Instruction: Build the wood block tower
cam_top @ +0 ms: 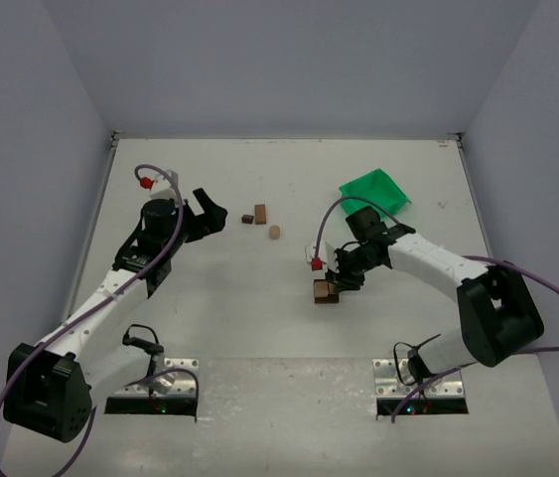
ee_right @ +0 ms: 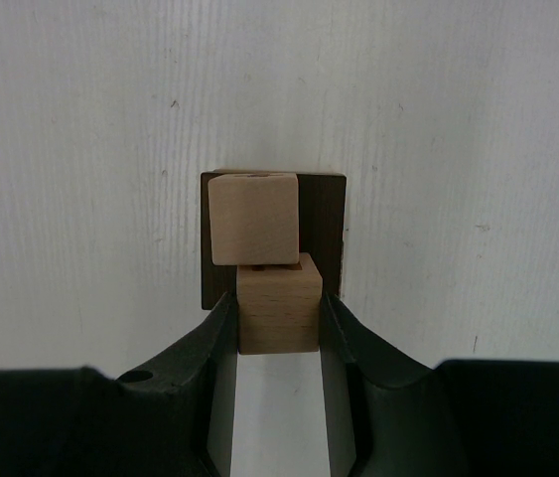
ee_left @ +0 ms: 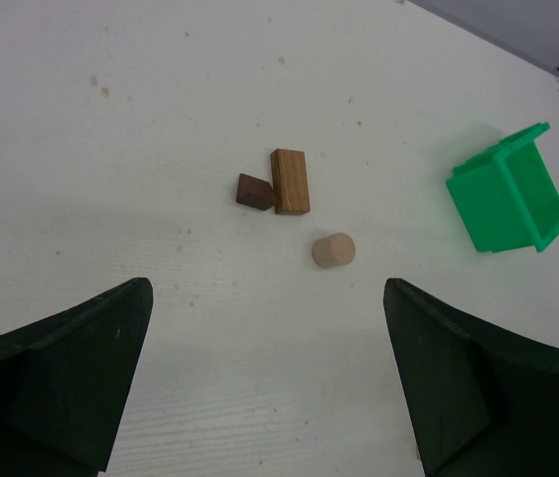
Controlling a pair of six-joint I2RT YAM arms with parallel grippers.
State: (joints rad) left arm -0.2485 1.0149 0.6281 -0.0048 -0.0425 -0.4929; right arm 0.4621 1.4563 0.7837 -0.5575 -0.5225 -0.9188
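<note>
The right hand [ee_right: 279, 333] is pinching a light cube [ee_right: 279, 298] over the dark base block [ee_right: 325, 224]; it should be opening slowly, without any nudging. The left hand [ee_left: 269, 378] is hovering spread.

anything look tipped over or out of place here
The green bin at the far right seems tipped on its side. Nothing else odd: three loose blocks lie mid-table, and the right fingers hold a tan block at the stack.

Light: bright, even, probably from overhead.
Shadows: faint and soft-edged on the surface [cam_top: 259, 328].
Exposure: pale surface a muted grey, not washed out, in both wrist views.
Detail: top view slightly soft; right gripper [ee_right: 278, 310] fingers [ee_right: 200, 388] dark, showing little texture.
</note>
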